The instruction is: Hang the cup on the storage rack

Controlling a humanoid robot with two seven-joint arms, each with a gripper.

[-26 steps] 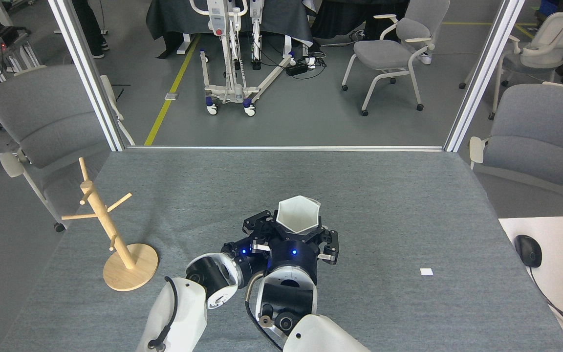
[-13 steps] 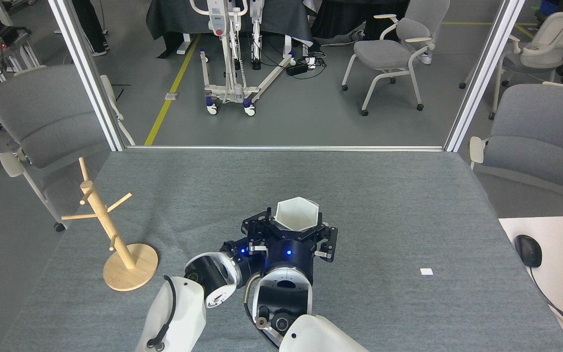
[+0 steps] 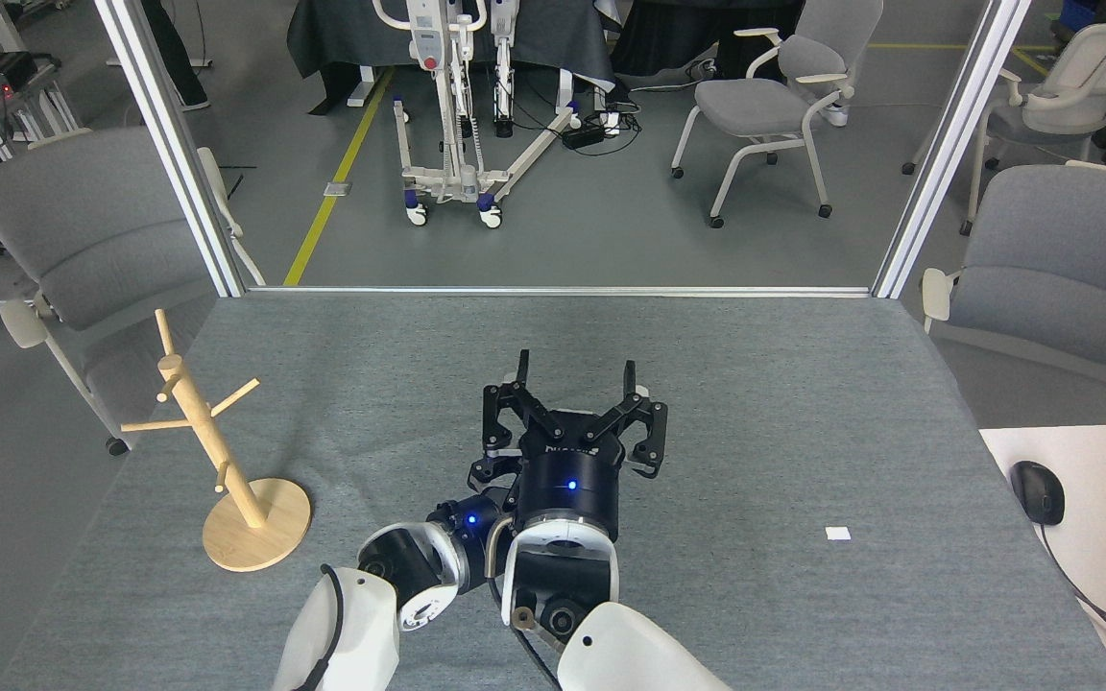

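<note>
Your right gripper (image 3: 575, 369) hangs over the middle of the table (image 3: 755, 384), its black angular fingers (image 3: 522, 369) spread wide and grasping nothing. The left gripper (image 3: 493, 468) sits just beside it, dark and half covered, so you cannot tell if it is released or clenched. The cup does not show in this view. The storage rack (image 3: 212, 441), pale smooth wood with a round disc base and slanted pegs, stands upright at the table's left edge, on the rough grey felt.
</note>
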